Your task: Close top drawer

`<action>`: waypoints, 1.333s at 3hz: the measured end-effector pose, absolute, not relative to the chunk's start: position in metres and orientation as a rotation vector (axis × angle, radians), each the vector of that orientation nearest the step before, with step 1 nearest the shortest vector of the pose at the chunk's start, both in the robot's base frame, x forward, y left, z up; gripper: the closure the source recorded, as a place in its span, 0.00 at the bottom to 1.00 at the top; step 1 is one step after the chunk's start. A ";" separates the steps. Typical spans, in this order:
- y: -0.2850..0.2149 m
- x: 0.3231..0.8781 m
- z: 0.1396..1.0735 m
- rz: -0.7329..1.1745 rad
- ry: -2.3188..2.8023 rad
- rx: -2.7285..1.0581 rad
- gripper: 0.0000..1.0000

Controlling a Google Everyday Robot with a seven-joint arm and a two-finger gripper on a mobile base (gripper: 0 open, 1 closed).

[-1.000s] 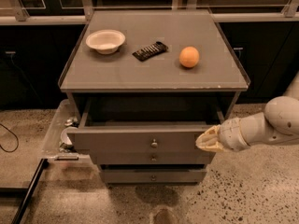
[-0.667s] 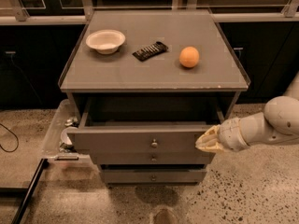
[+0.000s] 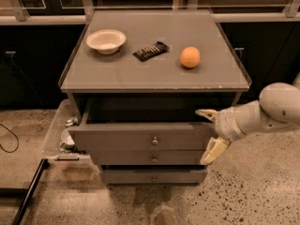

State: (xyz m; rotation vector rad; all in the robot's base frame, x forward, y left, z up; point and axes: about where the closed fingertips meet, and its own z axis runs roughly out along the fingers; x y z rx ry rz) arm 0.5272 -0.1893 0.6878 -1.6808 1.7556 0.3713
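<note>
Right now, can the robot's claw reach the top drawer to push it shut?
Probably yes. The claw sits open at the right end of the front panel of the top drawer, and nothing stands between them. The drawer is pulled out, so its front faces the claw's side.

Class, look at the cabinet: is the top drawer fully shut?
No: the top drawer sticks out from the cabinet, its dark inside showing, with the gripper at the right end of its front.
</note>
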 end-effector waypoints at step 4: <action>-0.214 0.585 0.669 0.308 1.842 -1.647 0.43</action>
